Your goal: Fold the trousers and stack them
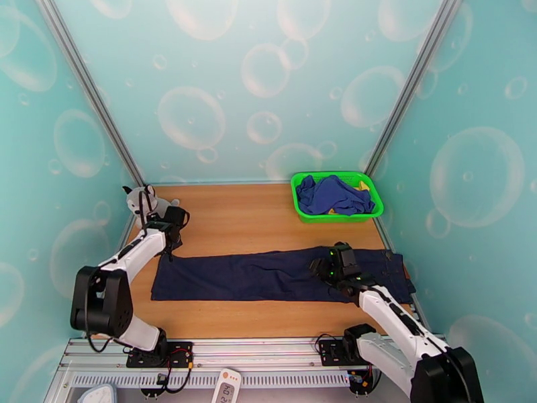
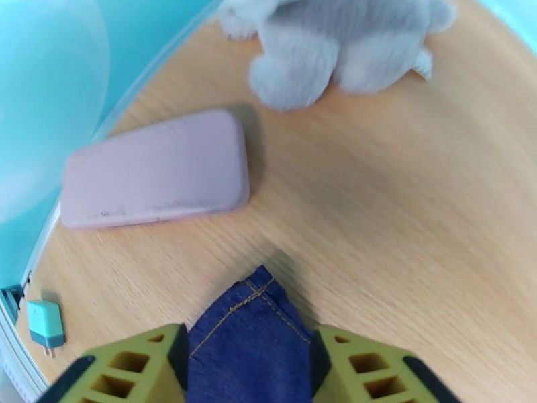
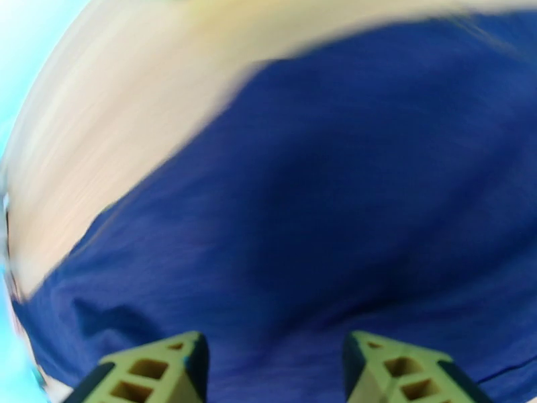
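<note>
Squarely inside the left pincer (image 2: 247,363) lies the trousers (image 2: 250,324) hem.

Top view: high, from near side, angled down. Wrist views: close over trousers (image 1: 268,277), shared.

The left end effector (image 2: 248,347) points down, jaws wide apart; the right end effector (image 3: 275,354) is low, jaws also apart.

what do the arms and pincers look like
The left arm and right arm have white shells between bulky black joint housings, with thin black cables at the bases. Green lights glow on the right wrist. The left pincer and right pincer have olive-yellow fingers with triangular cut-outs and dark inner pads.
</note>
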Motion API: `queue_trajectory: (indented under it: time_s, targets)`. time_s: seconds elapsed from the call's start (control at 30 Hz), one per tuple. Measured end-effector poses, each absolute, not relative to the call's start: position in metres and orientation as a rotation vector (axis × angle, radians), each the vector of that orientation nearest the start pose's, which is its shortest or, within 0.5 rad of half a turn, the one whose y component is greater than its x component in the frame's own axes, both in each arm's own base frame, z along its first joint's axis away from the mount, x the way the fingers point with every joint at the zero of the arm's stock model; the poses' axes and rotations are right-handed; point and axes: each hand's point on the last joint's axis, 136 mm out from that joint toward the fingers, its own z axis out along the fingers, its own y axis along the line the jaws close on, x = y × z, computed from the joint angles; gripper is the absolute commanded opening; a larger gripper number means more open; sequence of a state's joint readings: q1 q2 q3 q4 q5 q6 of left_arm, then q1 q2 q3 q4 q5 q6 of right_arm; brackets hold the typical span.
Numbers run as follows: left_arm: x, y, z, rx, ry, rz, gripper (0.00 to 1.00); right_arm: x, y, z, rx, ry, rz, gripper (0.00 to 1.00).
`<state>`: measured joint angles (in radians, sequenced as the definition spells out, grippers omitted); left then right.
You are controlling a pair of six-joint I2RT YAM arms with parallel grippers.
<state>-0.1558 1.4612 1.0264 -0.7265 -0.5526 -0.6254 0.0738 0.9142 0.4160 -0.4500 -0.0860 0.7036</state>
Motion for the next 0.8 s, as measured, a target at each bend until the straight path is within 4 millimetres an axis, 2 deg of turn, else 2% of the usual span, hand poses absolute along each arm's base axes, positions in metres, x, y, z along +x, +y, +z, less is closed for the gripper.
queue_trajectory:
  time_s: [0.1,0.2,0.3,0.37,0.47,0.53,0.63,0.8]
  targets:
    - [0.328,0.024,0.137,-0.721,2.395,0.296,0.70,0.242,0.011,0.060,0.898,2.394,0.450,0.65]
    - [0.311,-0.006,0.129,-0.672,2.449,0.083,0.70,0.240,-0.014,0.063,1.032,2.320,0.453,0.65]
    - [0.279,-0.045,0.096,-0.613,2.576,-0.104,0.70,0.237,-0.034,0.073,1.116,2.228,0.442,0.67]
    - [0.254,-0.059,0.069,-0.623,2.674,-0.161,0.71,0.237,-0.042,0.081,1.136,2.172,0.453,0.67]
    - [0.223,-0.058,0.035,-0.713,2.762,-0.156,0.71,0.240,-0.039,0.082,1.132,2.171,0.502,0.67]
    - [0.211,-0.054,0.022,-0.779,2.781,-0.139,0.72,0.242,-0.034,0.077,1.136,2.195,0.535,0.65]
    - [0.219,-0.051,0.022,-0.851,2.724,-0.141,0.74,0.242,-0.029,0.069,1.146,2.235,0.562,0.65]
    - [0.234,-0.037,0.021,-1.039,2.611,-0.166,0.75,0.244,-0.026,0.070,1.135,2.234,0.583,0.65]
